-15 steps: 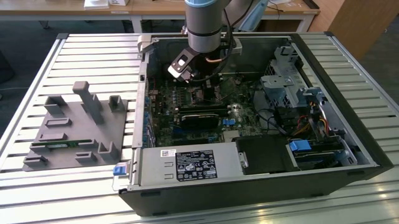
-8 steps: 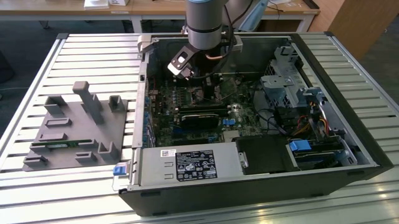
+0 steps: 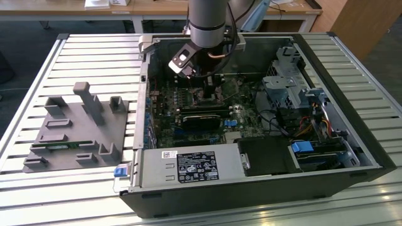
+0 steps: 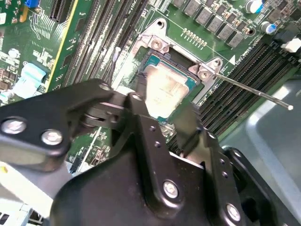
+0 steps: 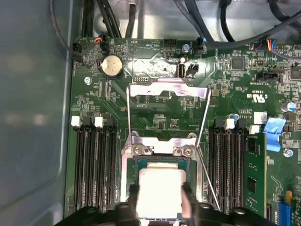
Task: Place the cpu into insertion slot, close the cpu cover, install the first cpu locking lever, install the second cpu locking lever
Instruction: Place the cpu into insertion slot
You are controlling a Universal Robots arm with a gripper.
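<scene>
Cpu: the cpu [image 5: 160,188] [image 4: 167,84] is a flat square chip with a dull silver-grey top. It lies level within the insertion slot [image 5: 160,161] [image 4: 154,60]; whether it is fully seated cannot be told.
Gripper: the gripper [image 5: 160,197] [image 4: 163,110] [image 3: 207,89] straddles the cpu without holding it yet, with black fingers [image 5: 133,194] beside two opposite edges.
Cover: the cpu cover [image 5: 167,88] is swung up, off the slot.
Levers: two thin locking levers [image 5: 128,113] [image 4: 254,92] are unlatched, flanking the slot.
Container: the computer case [image 3: 326,61] lies open on the slatted counter [image 3: 94,52].
Around: memory slots [image 5: 94,165] run along both sides. A coin battery [image 5: 112,66] sits beyond the cover.
Aside: a grey fixture block [image 3: 75,132] rests at the exterior view's left.
</scene>
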